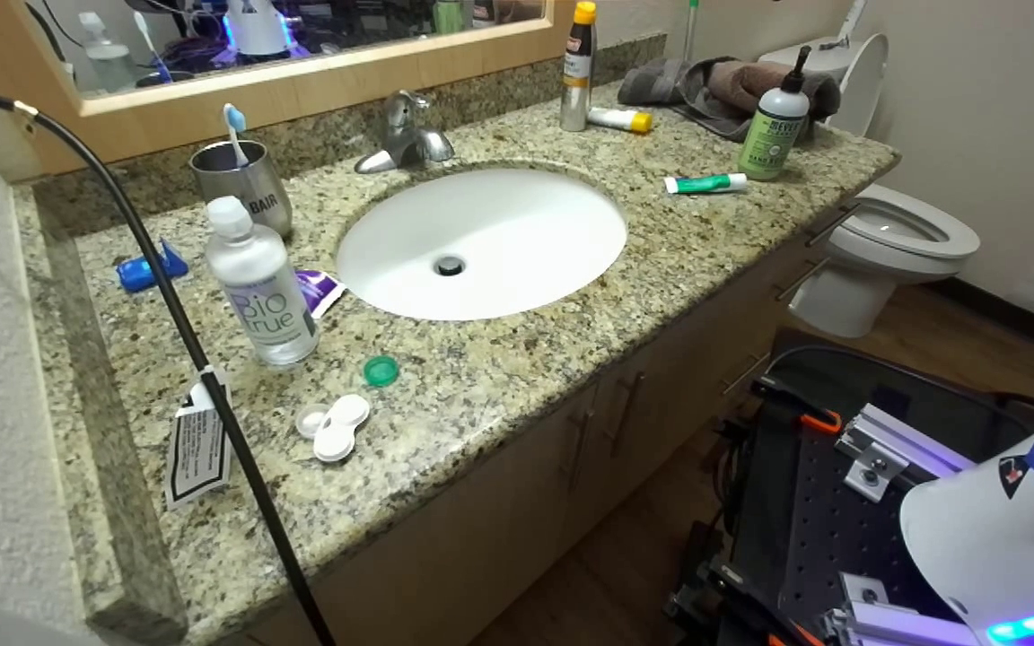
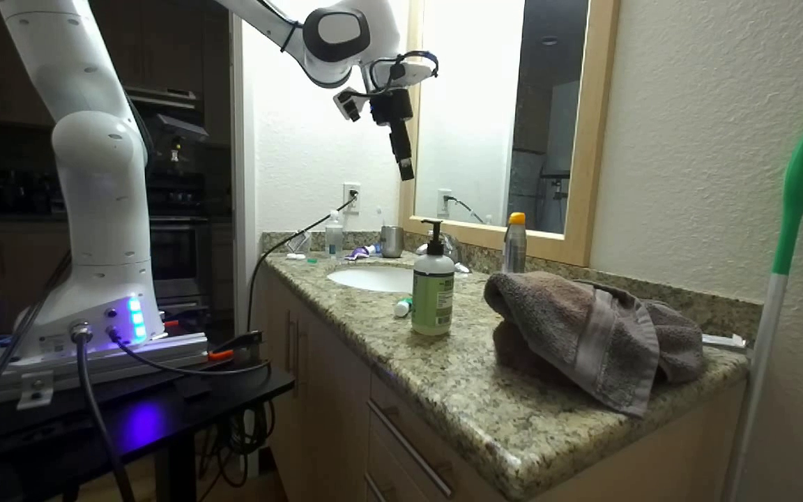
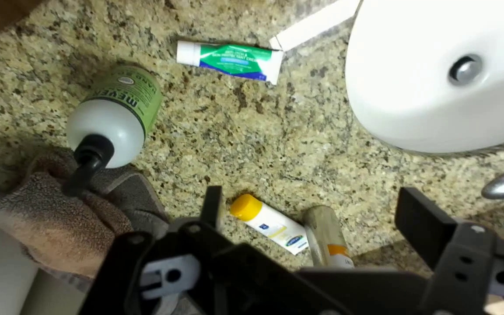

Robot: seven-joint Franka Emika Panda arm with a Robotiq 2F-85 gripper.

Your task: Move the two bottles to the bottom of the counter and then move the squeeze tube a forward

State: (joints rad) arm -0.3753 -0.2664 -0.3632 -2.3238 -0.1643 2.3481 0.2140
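Granite counter (image 1: 499, 368), open between white sink (image 1: 499, 224) and near edge. Right end: green-label bottle (image 1: 770, 139), flanked by towel (image 1: 679, 90) and green tube (image 1: 705, 184); far side, yellow-capped slim bottle (image 1: 578, 67) beside white tube (image 1: 614, 118). Gripper (image 3: 315, 209) above, spread wide, empty.

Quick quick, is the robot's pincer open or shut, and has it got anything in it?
Pincer: open wide, holding nothing, up above the counter.
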